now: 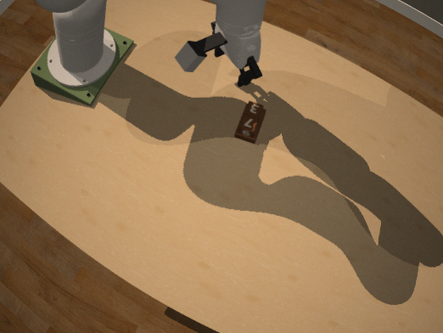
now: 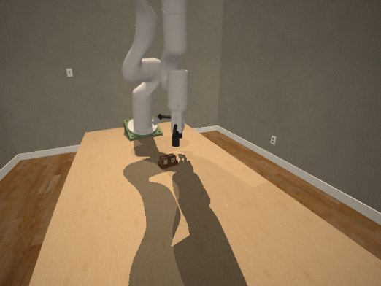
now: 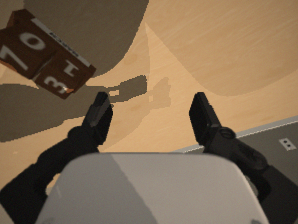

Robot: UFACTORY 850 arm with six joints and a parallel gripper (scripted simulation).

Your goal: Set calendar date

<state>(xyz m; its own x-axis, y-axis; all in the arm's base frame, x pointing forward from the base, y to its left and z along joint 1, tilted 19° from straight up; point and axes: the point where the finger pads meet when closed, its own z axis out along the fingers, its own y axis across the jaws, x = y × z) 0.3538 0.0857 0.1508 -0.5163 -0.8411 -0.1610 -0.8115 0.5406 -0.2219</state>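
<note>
The calendar [image 1: 251,121] is a small brown tray holding two brown cubes side by side, lying flat on the table in the arm's shadow. It also shows in the exterior view [image 2: 167,160]. In the wrist view it sits at the upper left [image 3: 45,57]. There one cube [image 3: 22,47] shows a 7 and a 0, and the other cube [image 3: 62,75] shows a 3 and a 1. My gripper [image 1: 248,76] hangs above the table, just beyond the tray's far end, toward the arm's base. Its fingers are wide open, with only bare table between them.
The arm's green base plate [image 1: 82,64] stands at the table's far left corner, also seen in the exterior view [image 2: 142,131]. The grey wrist camera box [image 1: 189,57] sticks out beside the gripper. Wooden floor surrounds the table.
</note>
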